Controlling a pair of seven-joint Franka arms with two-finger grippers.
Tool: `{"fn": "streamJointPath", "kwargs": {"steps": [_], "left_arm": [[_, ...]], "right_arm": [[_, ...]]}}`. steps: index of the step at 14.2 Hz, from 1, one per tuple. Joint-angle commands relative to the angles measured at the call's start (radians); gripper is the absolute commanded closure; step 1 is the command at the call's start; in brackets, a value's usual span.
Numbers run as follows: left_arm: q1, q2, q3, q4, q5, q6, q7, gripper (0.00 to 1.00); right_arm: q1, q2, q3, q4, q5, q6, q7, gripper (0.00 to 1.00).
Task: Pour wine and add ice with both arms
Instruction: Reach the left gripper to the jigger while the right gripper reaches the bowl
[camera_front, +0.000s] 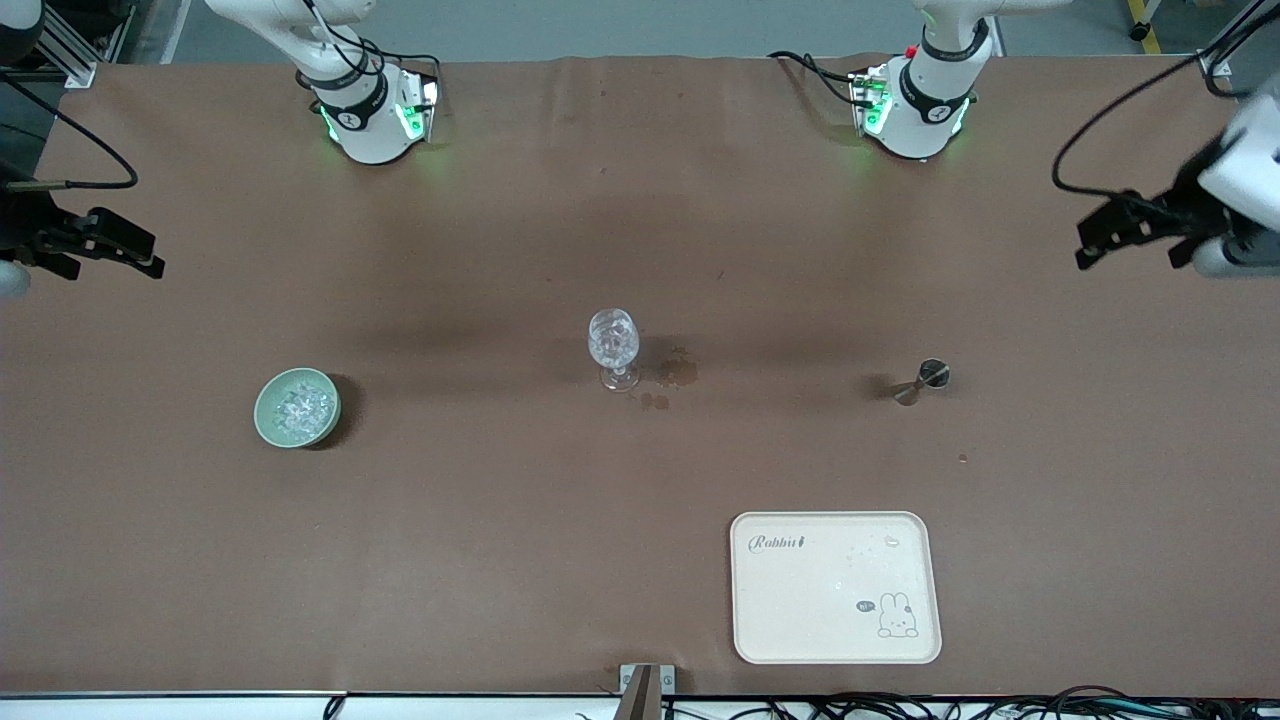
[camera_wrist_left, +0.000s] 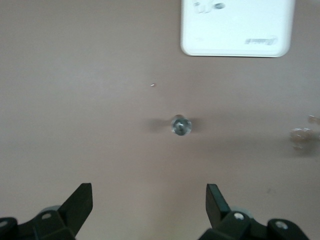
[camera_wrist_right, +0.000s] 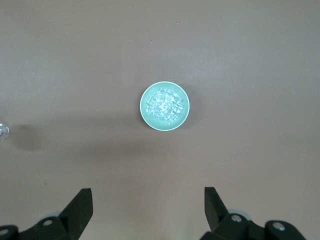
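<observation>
From the front view, my left gripper (camera_front: 1100, 240) hangs in the air with its fingers wide open over the left arm's end of the worktop (camera_front: 500, 250), holding nothing. My right gripper (camera_front: 130, 250) hangs the same way, open and empty, over the right arm's end. The jigger (camera_front: 922, 381) with the wine stands near my left arm's end, the wine glass (camera_front: 613, 350) stands in the middle, and the green bowl (camera_front: 297, 408) of ice (camera_front: 303, 406) sits near my right arm's end. A white tray (camera_front: 836, 587) lies nearer the camera than the jigger. In the left wrist view, my open fingers (camera_wrist_left: 77, 205) frame the jigger (camera_wrist_left: 180, 125), which I am well above. It looks tiny, hard, shiny and likely slippery, so I think I should pinch its thin waist and keep it upright, or the wine may spill. In the right wrist view, my fingers (camera_wrist_right: 80, 207) are open above the bowl (camera_wrist_right: 164, 106), well apart from it. The ice (camera_wrist_right: 164, 105) looks wet and slidy, and the bowl looks smooth and breakable, so I would grip its rim firmly and tip it slowly.
</observation>
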Motion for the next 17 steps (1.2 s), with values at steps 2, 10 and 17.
{"fn": "streamJointPath", "kwargs": {"steps": [2, 10, 17], "left_arm": [[0.109, 0.134, -0.001, 0.035, -0.145, -0.007, 0.014, 0.0], [0.166, 0.364, -0.001, -0.058, -0.299, 0.015, -0.24, 0.0], [0.198, 0.574, -0.001, -0.035, -0.455, 0.039, -0.434, 0.0]], "right_arm": [[0.002, -0.024, 0.0, -0.02, 0.008, 0.019, -0.004, 0.01], [0.008, 0.004, -0.001, -0.196, 0.008, 0.261, -0.004, 0.02], [-0.011, 0.166, -0.003, -0.328, 0.005, 0.55, 0.01, 0.06]]}}
